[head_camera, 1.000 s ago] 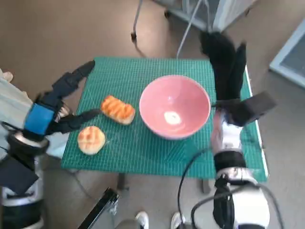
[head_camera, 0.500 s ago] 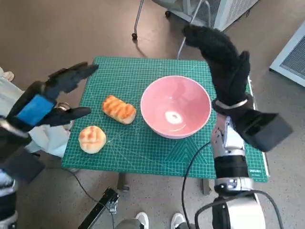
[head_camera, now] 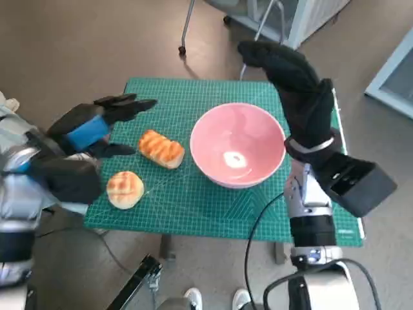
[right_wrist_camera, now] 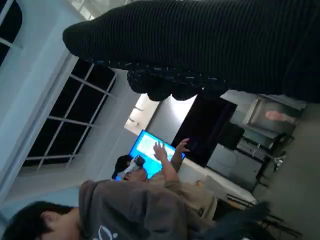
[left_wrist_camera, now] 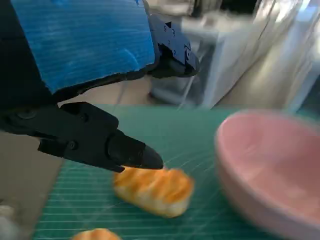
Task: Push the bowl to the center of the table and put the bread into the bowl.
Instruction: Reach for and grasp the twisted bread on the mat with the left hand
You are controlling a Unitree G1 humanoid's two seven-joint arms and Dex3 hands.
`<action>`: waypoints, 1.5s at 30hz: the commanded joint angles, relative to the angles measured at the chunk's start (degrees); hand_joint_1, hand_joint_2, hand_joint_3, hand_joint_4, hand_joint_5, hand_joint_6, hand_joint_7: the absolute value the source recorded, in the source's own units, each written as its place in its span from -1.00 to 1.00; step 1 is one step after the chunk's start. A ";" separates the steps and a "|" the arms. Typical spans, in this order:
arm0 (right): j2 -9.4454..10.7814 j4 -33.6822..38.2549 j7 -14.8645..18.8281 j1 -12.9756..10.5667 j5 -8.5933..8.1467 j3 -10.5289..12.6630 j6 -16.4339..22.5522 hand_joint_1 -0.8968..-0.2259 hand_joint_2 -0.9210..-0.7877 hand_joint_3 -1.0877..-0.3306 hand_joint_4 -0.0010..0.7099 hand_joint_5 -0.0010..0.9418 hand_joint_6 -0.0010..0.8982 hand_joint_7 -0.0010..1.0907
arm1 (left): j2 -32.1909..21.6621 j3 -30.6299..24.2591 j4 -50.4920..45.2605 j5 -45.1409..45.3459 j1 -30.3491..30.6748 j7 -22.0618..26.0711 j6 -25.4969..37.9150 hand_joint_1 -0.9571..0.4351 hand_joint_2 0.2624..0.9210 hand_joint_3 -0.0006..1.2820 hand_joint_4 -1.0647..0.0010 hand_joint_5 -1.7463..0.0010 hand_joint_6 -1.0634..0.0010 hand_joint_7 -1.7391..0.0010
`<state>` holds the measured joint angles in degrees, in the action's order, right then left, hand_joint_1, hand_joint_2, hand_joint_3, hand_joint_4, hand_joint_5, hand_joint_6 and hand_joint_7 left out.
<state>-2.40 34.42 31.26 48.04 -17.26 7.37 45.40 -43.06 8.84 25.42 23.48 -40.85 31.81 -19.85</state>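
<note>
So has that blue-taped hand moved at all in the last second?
Yes. The left hand has swung in over the green mat, closer to the long bread.

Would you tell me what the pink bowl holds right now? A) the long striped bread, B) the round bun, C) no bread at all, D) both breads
C: the pink bowl is empty, while the long striped bread and the round bun both lie on the green mat beside it.

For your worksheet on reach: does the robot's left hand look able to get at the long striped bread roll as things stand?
Probably yes. The left hand hangs open right beside the long striped bread roll, and nothing lies between them; the round bun and pink bowl sit clear of that path.
</note>
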 commanded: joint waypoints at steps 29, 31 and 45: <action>-1.67 -6.67 -2.02 -6.26 1.17 -1.37 1.98 -0.34 -1.00 -0.14 -0.13 -0.89 -1.00 0.74 | 13.38 17.31 37.59 14.96 -18.05 -11.03 0.16 0.11 0.78 -1.00 0.56 1.00 0.27 0.95; -1.72 -6.69 -2.12 -6.37 1.10 -1.34 2.15 -0.34 -1.00 -0.14 -0.13 -0.88 -1.00 0.74 | 13.98 17.75 38.75 14.96 -18.14 -10.97 0.31 0.13 0.78 -1.00 0.56 0.99 0.26 0.95; -1.86 -6.35 -2.17 -6.45 0.61 -1.32 2.85 -0.34 -1.00 -0.11 -0.13 -0.87 -1.00 0.73 | 17.46 21.57 45.03 16.36 -18.81 -10.24 3.71 0.23 0.82 -0.99 0.41 0.97 0.12 0.91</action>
<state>-4.09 27.74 29.35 42.97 -16.66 6.12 48.26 -26.39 29.09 69.07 38.54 -59.26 20.62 -17.19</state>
